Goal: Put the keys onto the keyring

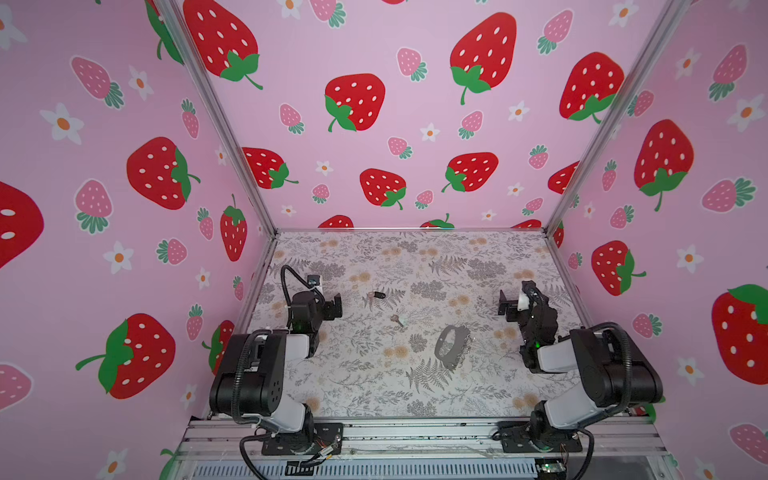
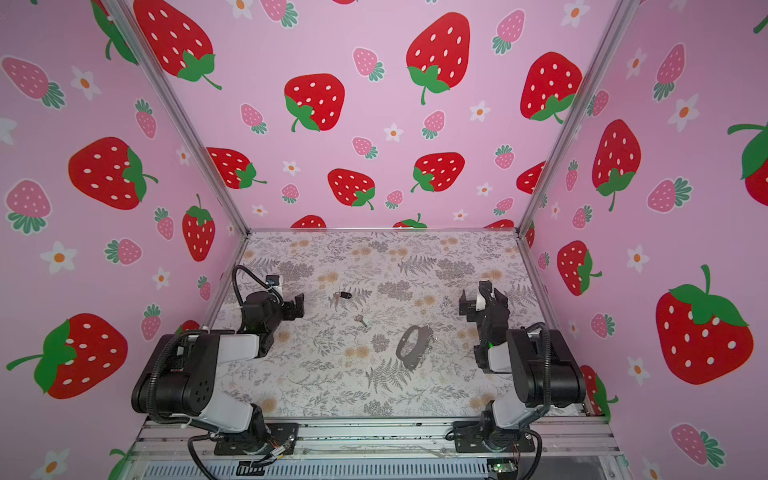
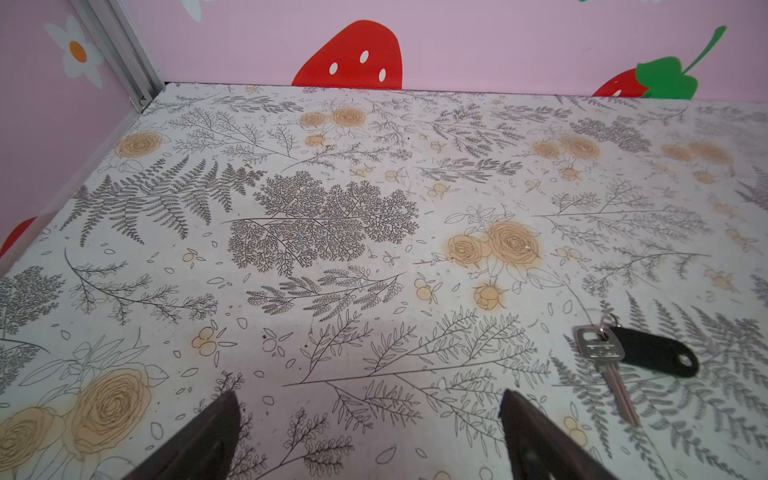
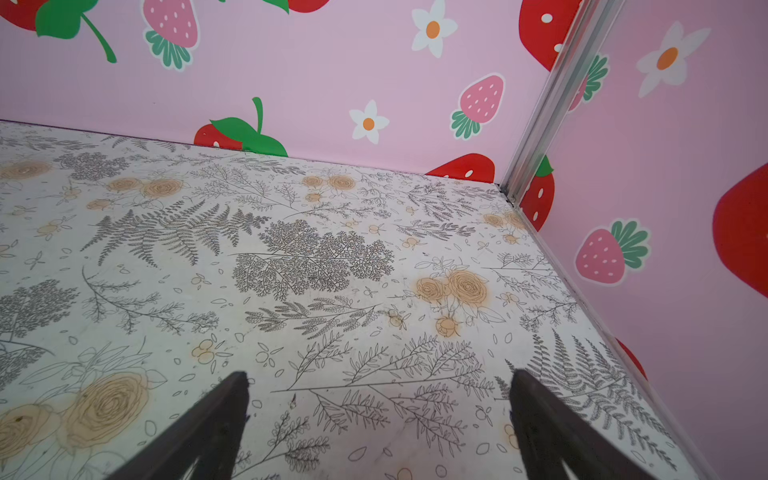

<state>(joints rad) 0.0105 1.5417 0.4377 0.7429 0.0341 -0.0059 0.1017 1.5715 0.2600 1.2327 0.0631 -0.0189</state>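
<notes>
Grey-mauve keyring (image 1: pixel 448 348) lies flat on the floral counter (image 1: pixel 374 390) in both top views, right of centre and nearer the right fingers (image 1: pixel 505 307). Black-tagged key (image 1: pixel 376 295) lies near the left fingers (image 1: pixel 332 307). Plain silver key (image 1: pixel 397 320) sits between it and the keyring — all three apart.

Left wrist view: left fingers (image 3: pixel 208 440) spread wide, holding nothing; black-tagged key (image 3: pixel 648 353) rests on the counter just beside them.

Right wrist view: right fingers (image 4: pixel 216 428) spread wide — gripping nothing, over the counter.
</notes>
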